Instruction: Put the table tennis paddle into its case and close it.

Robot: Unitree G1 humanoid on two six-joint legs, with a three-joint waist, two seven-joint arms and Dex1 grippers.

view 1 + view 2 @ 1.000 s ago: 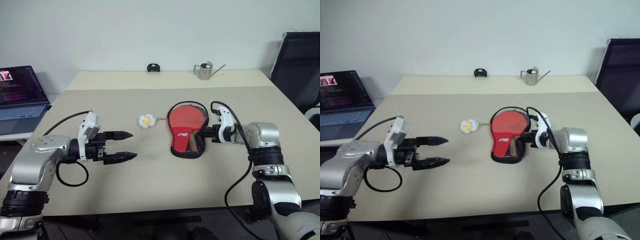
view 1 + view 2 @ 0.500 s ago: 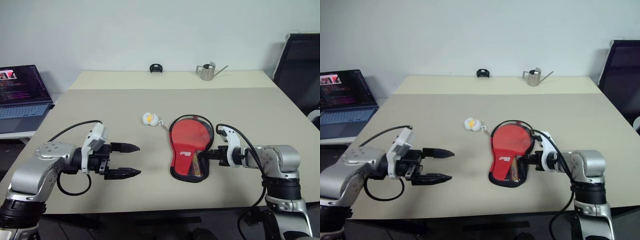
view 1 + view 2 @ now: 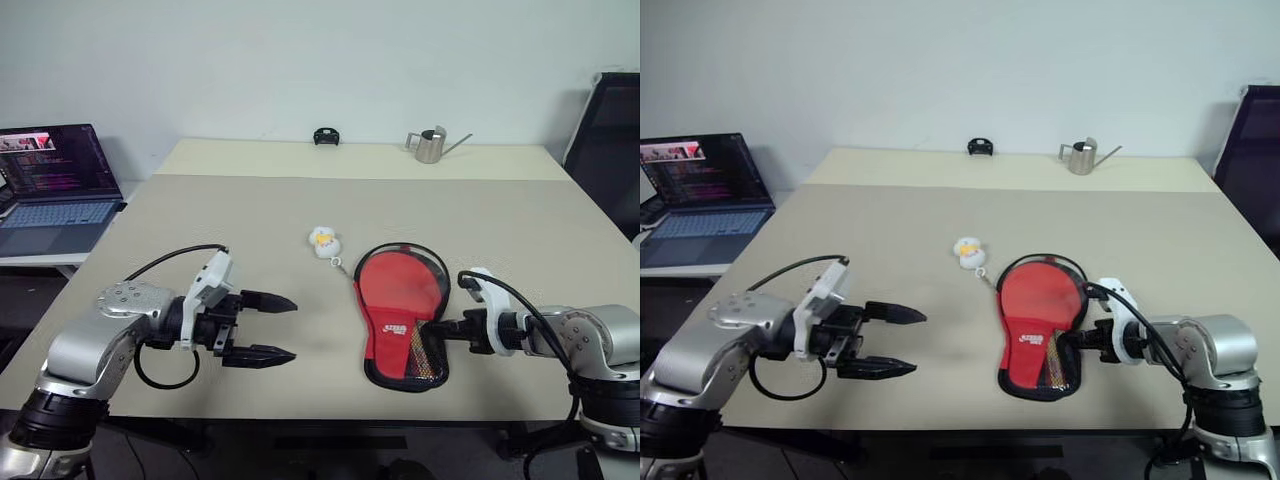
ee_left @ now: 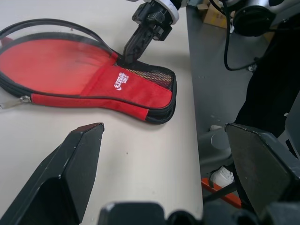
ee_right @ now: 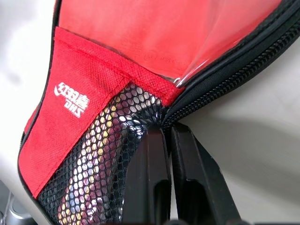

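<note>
R gripper (image 5: pixel 169 136): two black fingers (image 5: pixel 147 178) pressed together, no gap, tips at the case (image 5: pixel 98 98) edge where mesh pocket (image 5: pixel 98 168) meets the black zip (image 5: pixel 234 75). Can't tell if tips pinch fabric or just touch it. Case lies flat on pale table (image 5: pixel 243 154), red side up w/ white logo (image 5: pixel 72 99) on the red fabric band. Above the band, a clear glossy window w/ red paddle (image 5: pixel 164 33) face under it. Thru the mesh: striped wood-and-red handle (image 5: pixel 91 173), blurry. Zip teeth run along black piping beside the fingers, curving away toward the round end. Finger shadow falls on table beside zip.
</note>
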